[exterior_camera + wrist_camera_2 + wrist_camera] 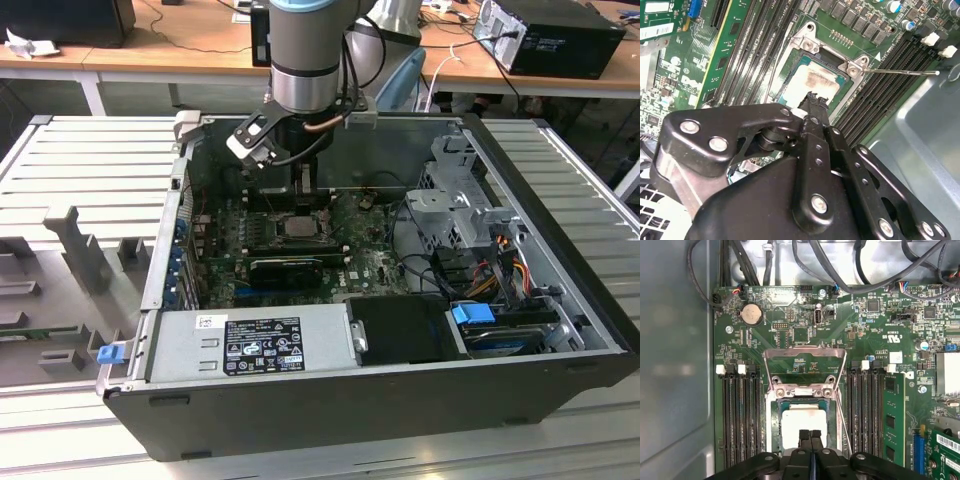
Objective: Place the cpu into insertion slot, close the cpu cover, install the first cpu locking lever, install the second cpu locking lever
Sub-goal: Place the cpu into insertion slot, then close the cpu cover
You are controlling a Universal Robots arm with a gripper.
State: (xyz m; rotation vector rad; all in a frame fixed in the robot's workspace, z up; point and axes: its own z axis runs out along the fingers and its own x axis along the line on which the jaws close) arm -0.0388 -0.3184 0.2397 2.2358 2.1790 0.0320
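Black two-finger tool [810,435] pinched narrow and gripping nothing, tips seemingly touching the small flat silver-tan square cpu [801,421] lying in the square black metal-rimmed insertion slot [774,412], thin silver-grey cpu cover [805,352] flipped open; best pressed lightly, straight down, no sliding.

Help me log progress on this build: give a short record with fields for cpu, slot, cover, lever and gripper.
cpu: lies flat in the slot, metal face up
slot: filled, its dark rim showing around the chip
cover: open, tilted back off the slot, board visible through its window
lever: thin rod, unlatched, sticking out beside the slot
gripper: fingers shut, tips at the cpu, nothing seen between them
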